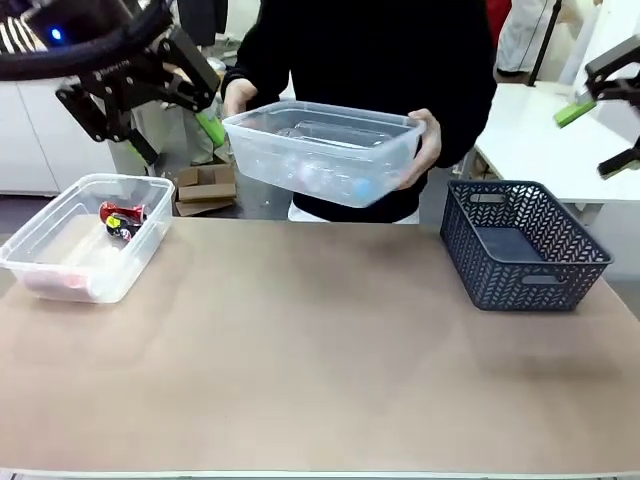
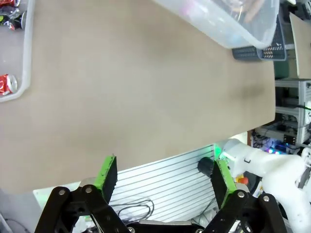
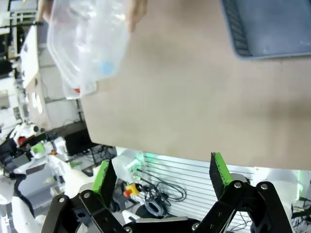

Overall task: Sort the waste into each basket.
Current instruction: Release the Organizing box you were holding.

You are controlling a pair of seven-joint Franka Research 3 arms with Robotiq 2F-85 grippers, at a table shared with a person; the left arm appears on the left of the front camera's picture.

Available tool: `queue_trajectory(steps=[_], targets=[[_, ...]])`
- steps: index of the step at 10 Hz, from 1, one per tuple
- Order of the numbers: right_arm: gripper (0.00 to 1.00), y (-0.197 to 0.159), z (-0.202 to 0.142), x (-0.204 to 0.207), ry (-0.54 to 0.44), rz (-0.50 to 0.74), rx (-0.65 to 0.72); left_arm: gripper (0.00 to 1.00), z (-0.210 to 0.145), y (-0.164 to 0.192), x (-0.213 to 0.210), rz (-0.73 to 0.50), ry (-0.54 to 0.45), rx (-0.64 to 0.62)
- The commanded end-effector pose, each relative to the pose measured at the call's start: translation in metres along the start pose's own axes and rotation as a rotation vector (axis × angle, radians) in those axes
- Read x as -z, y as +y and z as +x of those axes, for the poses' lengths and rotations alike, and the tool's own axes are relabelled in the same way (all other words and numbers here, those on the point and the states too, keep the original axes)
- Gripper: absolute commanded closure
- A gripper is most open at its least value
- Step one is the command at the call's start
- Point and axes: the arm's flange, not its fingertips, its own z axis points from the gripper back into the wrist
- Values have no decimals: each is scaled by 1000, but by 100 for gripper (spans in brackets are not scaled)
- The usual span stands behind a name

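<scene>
Across the front view, a person's hands (image 1: pixel 425 145) are holding 1 clear tub (image 1: pixel 322 152) in the air at the upper middle of the frame, above the far edge of the brown table (image 1: pixel 300 350); blurred bottles, 1 with a blue cap, are showing through its wall. At the left, a 2nd clear tub (image 1: pixel 85 238) is sitting on the table with red and black cans (image 1: pixel 121 220) lying in it. At the right, a dark blue-grey lattice basket (image 1: pixel 520 243) is standing on the table. The left gripper (image 1: pixel 150 105) is hanging in the upper left corner with its fingers spread, holding nothing. The right gripper (image 1: pixel 605 115) is showing at the upper right edge, also spread.

Low in the left wrist view, the left gripper (image 2: pixel 163 177) is standing wide apart and holding nothing over the table's near edge. The tub with cans is lying at the upper left corner, a red can (image 2: pixel 7 84) by its rim, and the lifted tub (image 2: pixel 228 22) is crossing the upper right.

Low in the right wrist view, the right gripper (image 3: pixel 163 177) is likewise spread and gripping nothing. The lifted tub (image 3: pixel 85 43) is showing at the upper left, the lattice basket (image 3: pixel 267 26) at the upper right.
</scene>
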Motion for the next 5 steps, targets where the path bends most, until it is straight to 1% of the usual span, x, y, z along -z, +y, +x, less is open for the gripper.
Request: queue_trajectory(steps=[1,2,3,4,5], targets=[[0,-1,-9,-3,74,255,-13,0,-18,1,-10,-129,-60,41],[0,-10,-25,-21,68,472,17,0,-43,13,-32,-329,-189,53],[0,-19,-40,-36,56,713,75,0,-74,33,-49,-528,-362,36],[0,-28,-47,-44,8,874,238,0,-102,55,-54,-669,-543,-18],[0,-38,-47,-44,50,989,333,0,-123,81,-49,-813,-641,-66]])
